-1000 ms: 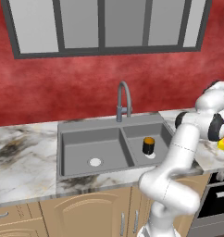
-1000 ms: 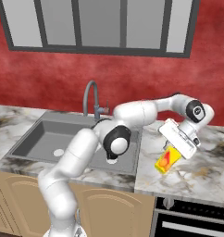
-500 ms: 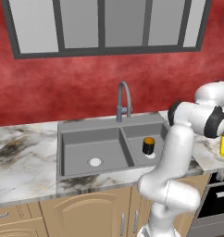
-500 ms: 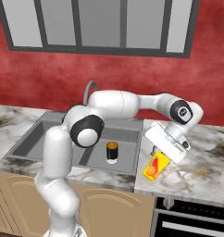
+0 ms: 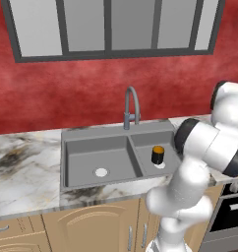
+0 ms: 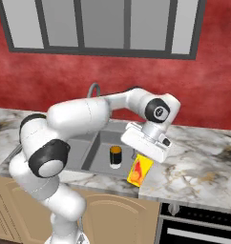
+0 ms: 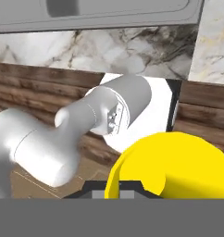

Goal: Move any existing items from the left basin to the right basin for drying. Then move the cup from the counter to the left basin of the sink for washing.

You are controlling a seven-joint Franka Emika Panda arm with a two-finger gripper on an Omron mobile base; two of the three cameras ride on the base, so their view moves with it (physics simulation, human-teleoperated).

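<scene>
Swinging leftward since a second ago, the white arm has carried the small bright yellow cup with a red-orange mark [image 6: 140, 170] from over the right stretch of bench to the front lip beside the sink. In the right base view the cup hangs tilted below the white hand, its lower end at the front edge of the white-grey marble bench [image 6: 198, 164] and above the tan wooden cabinets [image 6: 112, 214]. The gripper [image 6: 143, 159] is closed narrowly on the cup, its fingertips showing on either side of the cup's wall. In the hand view the cup [image 7: 178, 166] bulks large and yellow at the lower right, with the bench edge and the sink rim above it.

The small black cylindrical jar with an orange top [image 5: 158, 154] stands upright in the dark grey right basin [image 5: 145, 147], just beside its white drain; the right base view shows the same jar [image 6: 116, 156] left of the cup and apart from it. The dark grey left basin [image 5: 86, 155] holds nothing but its white round drain [image 5: 101, 172]. The tall curved grey faucet [image 5: 131, 106] rises behind the central divider, in front of the red wall [image 5: 67, 93].
</scene>
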